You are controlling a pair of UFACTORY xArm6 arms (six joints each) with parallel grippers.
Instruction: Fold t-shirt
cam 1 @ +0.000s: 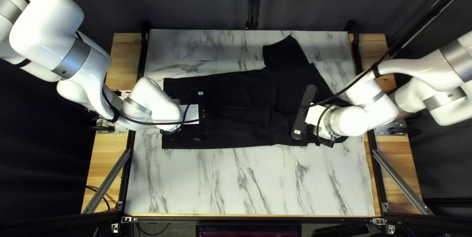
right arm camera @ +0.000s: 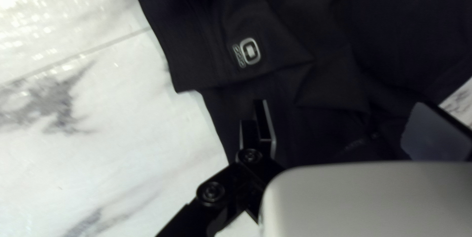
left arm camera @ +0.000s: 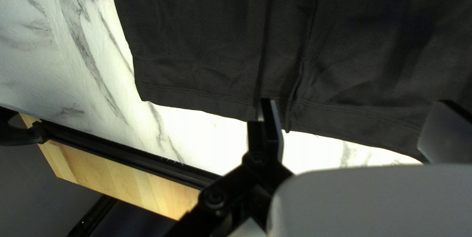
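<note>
1. Table (cam 1: 246, 183): one, marble-patterned.
2. T-shirt (cam 1: 236, 109): one, black, mid-table, lying lengthwise, hem toward table's left edge.
3. Sleeve (cam 1: 285, 53): one pointing at far edge.
4. Grippers: two. Left gripper (cam 1: 170, 131) at hem, fingers apart. Right gripper (cam 1: 324, 141) over shirt's right part, fingers apart.
5. Pale logo (right arm camera: 250, 51): one.
</note>
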